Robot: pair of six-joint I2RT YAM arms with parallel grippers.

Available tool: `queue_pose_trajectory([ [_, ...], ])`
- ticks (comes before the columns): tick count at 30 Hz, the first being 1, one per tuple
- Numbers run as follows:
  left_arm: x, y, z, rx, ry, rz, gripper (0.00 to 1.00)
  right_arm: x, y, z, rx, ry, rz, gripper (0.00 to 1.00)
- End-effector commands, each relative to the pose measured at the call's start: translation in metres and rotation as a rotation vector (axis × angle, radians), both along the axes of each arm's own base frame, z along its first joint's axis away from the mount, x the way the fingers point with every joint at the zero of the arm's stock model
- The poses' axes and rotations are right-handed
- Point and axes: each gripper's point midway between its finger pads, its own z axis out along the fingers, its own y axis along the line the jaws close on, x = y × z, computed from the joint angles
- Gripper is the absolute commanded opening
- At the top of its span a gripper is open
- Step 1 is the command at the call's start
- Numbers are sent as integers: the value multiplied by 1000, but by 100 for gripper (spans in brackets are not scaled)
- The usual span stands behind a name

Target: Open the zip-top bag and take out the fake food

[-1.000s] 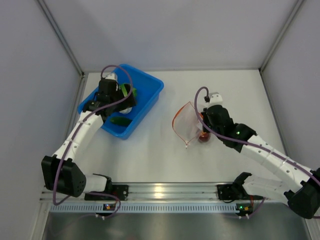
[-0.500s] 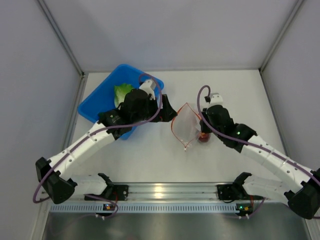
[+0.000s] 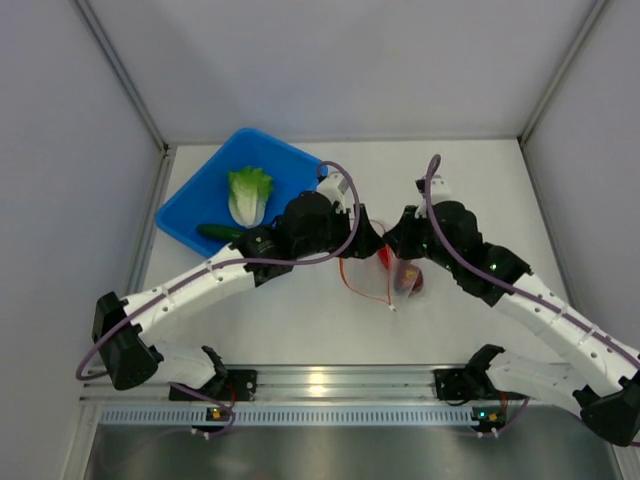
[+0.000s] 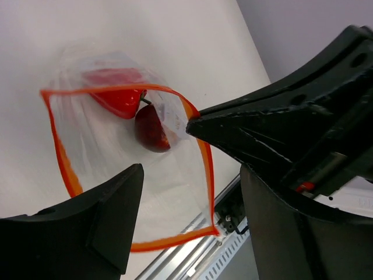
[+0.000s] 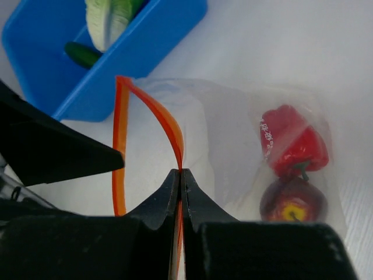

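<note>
The clear zip-top bag (image 3: 372,285) with an orange-red zipper strip lies mid-table, its mouth held wide. My right gripper (image 5: 180,173) is shut on one side of the zipper strip. A red pepper (image 5: 293,140) and a dark purple-red round piece (image 5: 291,202) are inside the bag (image 5: 224,131). My left gripper (image 4: 186,224) is open and empty, just above the bag's mouth (image 4: 58,160), with the pepper (image 4: 113,93) and round piece (image 4: 152,129) beyond it. In the top view the left gripper (image 3: 371,243) and the right gripper (image 3: 399,241) are close together.
The blue bin (image 3: 290,157) stands at the back left and holds the lettuce head (image 3: 249,196) and the dark green cucumber (image 3: 218,232). Grey walls close in the table on three sides. A metal rail (image 3: 330,383) runs along the near edge.
My left arm has swung right from the blue bin to the bag's mouth, leaving the lettuce in the bin. My right gripper has kept hold of the zipper strip and shifted a little.
</note>
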Motion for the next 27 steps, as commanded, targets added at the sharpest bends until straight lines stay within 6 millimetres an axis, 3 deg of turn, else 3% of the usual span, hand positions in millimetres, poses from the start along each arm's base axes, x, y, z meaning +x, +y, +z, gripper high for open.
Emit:
queue_pose_trajectory([
  [1,5,-9,21,-49,-63,-11,70,1,23,55,171,-70,64,0],
  [2,4,-9,22,-47,-69,-13,63,2,24,60,182,-73,62,0],
  [5,6,-3,16,-1,-92,11,55,5,25,67,197,-79,51,0],
  [12,8,11,-7,132,-93,56,51,9,23,79,219,-93,23,0],
  [13,11,10,-1,141,-106,68,51,9,23,81,221,-96,20,0],
  [14,9,10,-16,211,-88,60,51,10,21,83,217,-105,12,0],
  [18,11,0,-36,303,-76,57,56,13,7,72,143,-100,-39,0],
  [27,18,-17,-79,380,-17,45,60,7,-47,39,-91,-89,-180,0],
])
